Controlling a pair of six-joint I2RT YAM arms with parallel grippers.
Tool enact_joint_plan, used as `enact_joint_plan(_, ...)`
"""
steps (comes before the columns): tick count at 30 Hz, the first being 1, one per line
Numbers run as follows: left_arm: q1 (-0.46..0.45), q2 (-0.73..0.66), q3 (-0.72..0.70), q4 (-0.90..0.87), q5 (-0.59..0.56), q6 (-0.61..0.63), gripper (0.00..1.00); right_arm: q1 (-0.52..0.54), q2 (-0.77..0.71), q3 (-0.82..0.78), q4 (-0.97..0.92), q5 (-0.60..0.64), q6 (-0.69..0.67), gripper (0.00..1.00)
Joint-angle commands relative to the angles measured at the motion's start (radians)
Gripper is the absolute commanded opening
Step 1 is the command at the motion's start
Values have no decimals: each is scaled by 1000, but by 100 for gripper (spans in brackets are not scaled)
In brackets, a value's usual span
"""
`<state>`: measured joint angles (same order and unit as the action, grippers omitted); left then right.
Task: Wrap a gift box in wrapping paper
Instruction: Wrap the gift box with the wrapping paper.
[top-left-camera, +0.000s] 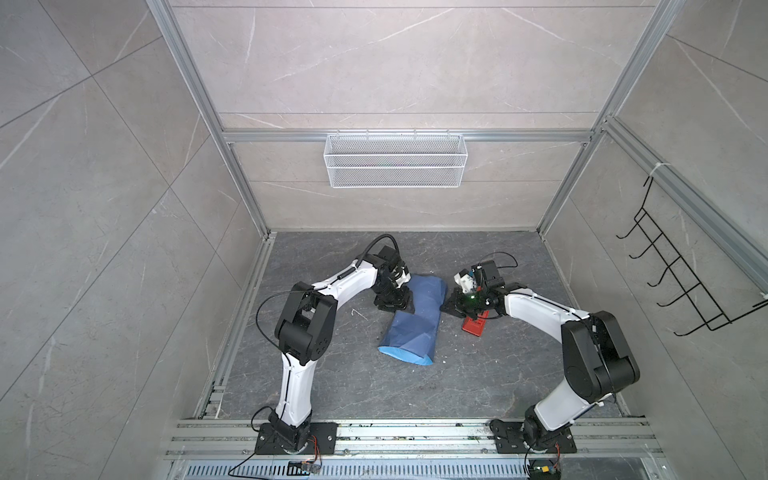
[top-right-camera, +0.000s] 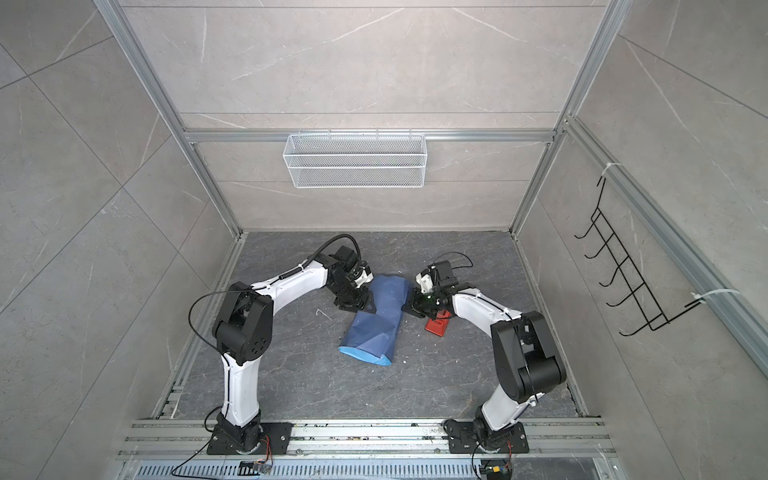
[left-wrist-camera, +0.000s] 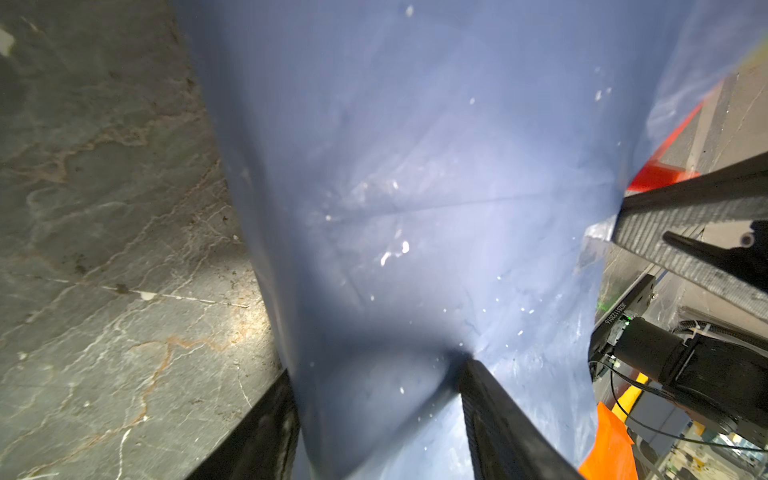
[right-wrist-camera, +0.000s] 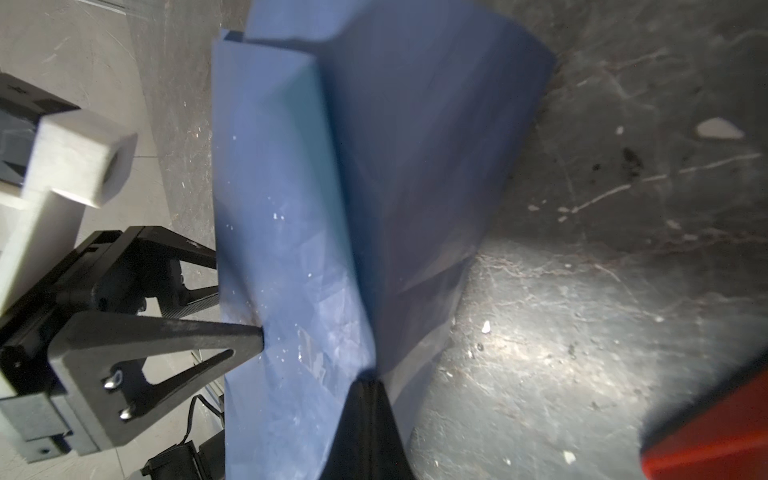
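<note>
The left hand (top-left-camera: 402, 303) grips the far left edge of the wrapping paper (top-left-camera: 417, 322) with its jaws partly apart, one finger (left-wrist-camera: 494, 415) pressing a dent into the sheet. The right hand (right-wrist-camera: 368, 388), jaws fully closed, pinches a raised fold on the far right side. The paper lies as a creased dark blue bundle in the middle of the surface (top-left-camera: 415, 395), light blue showing at its near end, and a red tape dispenser (top-left-camera: 473, 327) lies just right of it, partly below the right hand.
</note>
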<state>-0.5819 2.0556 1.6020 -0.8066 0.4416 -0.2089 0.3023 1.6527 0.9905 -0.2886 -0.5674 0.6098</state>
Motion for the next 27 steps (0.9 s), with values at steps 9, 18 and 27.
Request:
enact_joint_plan(9,-50,51,-39,-30,-66,13,62,11,10,49,-184,184,-50,1)
enact_joint_plan(18,-51,59,-46,-24,-60,11,62,66,109,127,-129,192,-2,1)
enact_joint_plan(27,-50,56,-38,-29,-55,6,62,92,215,160,-87,212,15,1)
